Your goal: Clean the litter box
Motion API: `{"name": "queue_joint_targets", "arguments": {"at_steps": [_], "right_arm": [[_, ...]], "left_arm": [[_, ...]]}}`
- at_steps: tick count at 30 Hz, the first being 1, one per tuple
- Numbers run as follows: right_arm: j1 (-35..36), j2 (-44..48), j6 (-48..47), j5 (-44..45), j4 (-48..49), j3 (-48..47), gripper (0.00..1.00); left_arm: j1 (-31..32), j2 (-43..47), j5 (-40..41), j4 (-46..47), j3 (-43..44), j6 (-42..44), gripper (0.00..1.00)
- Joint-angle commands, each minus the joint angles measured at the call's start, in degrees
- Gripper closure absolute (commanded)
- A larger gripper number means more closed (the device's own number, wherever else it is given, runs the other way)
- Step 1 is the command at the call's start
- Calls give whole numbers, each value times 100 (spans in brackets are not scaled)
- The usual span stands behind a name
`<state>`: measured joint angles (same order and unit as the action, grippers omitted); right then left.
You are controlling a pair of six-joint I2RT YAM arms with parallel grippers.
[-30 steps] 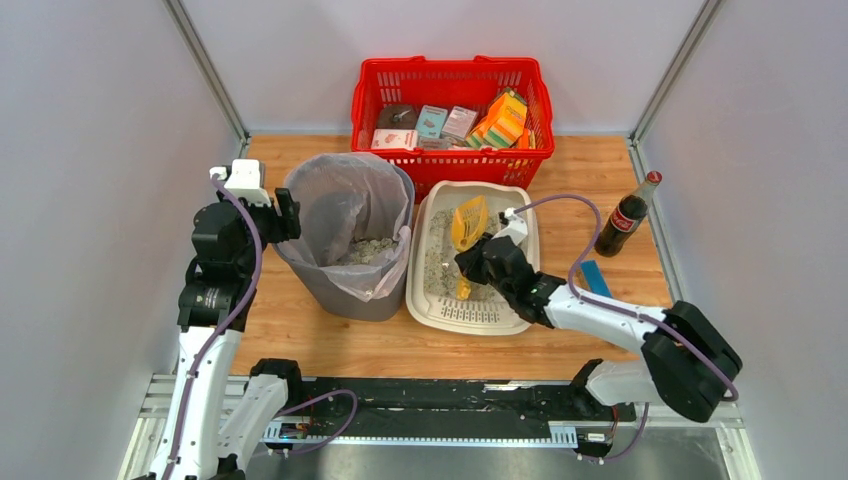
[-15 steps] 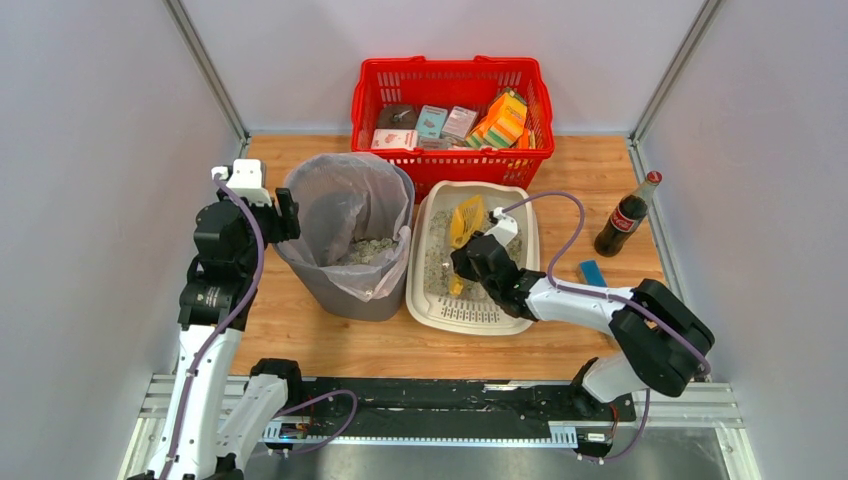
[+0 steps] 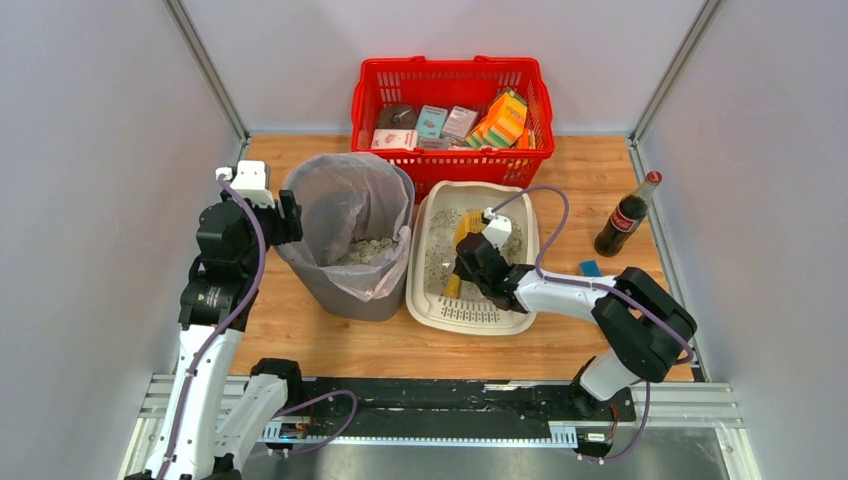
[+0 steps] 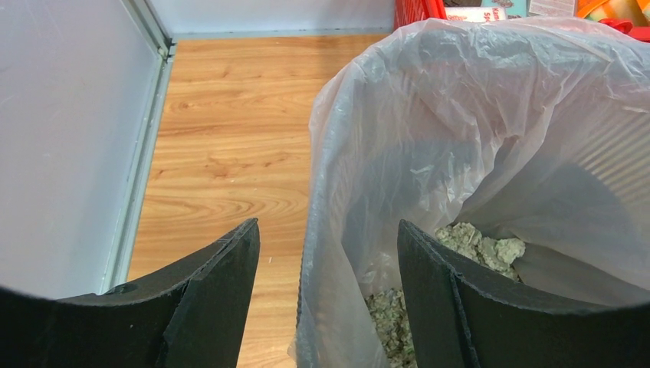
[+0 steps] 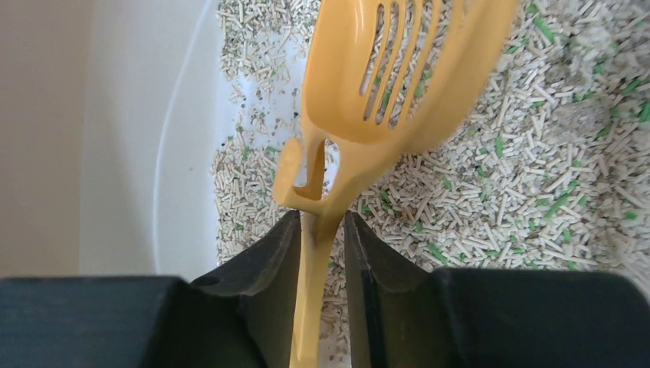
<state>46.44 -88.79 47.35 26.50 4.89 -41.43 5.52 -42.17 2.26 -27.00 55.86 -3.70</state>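
Observation:
The cream litter box (image 3: 415, 292) lies on the wood table, right of the grey bin (image 3: 345, 292). A yellow slotted scoop (image 3: 461, 235) rests low over the granules in it. In the right wrist view, the scoop (image 5: 398, 69) hangs blurred over the pellets (image 5: 498, 192). Its handle runs between the fingers of my right gripper (image 5: 320, 224), which stand slightly apart with a gap on the right side. My left gripper (image 4: 328, 238) is open, its fingers either side of the bin's clear bag (image 4: 475, 115) at the rim. Litter clumps (image 4: 479, 244) lie inside the bag.
A red mesh basket (image 3: 450, 85) of packaged goods stands behind the litter box. A cola bottle (image 3: 628, 215) stands at the right, with a small blue object (image 3: 590, 267) near it. Grey walls close in both sides.
My right arm has brought the scoop down from a raised tilt to lie low over the granules. Its jaws have parted from a tight grip on the handle. The left arm has barely moved.

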Motion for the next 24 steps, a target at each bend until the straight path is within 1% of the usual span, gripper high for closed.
{"name": "queue_joint_targets", "arguments": {"at_steps": [1,2,4,5,10,11,13,14,17,20,24], "right_arm": [[15,169,-270,470,-181,-278,67],[15,204,-314,513,-198,-252,61],[15,275,-367,619,-233,-234,56],[15,292,-454,628,-242,-243,52],[15,363,-902,672,-383,-401,42],[15,371,-1008,663,-418,-479,38],[15,415,-1306,663,-462,-576,34],[23,433,-1403,646,-636,-672,31],[15,556,-1685,602,-813,-761,28],[15,819,-2027,479,-770,-761,25],[15,1425,-2484,496,-813,-700,20]], "left_arm": [[72,60,55,29,171,54,26],[90,43,38,29,171,45,26],[90,8,11,20,180,37,26],[98,7,20,2,180,45,26],[99,25,125,11,171,54,26],[90,25,134,11,171,63,26],[99,16,108,20,171,37,26],[99,7,99,20,163,10,26],[99,42,257,20,171,-86,25],[99,95,389,20,171,-95,25],[99,148,485,37,189,-148,24]]}}
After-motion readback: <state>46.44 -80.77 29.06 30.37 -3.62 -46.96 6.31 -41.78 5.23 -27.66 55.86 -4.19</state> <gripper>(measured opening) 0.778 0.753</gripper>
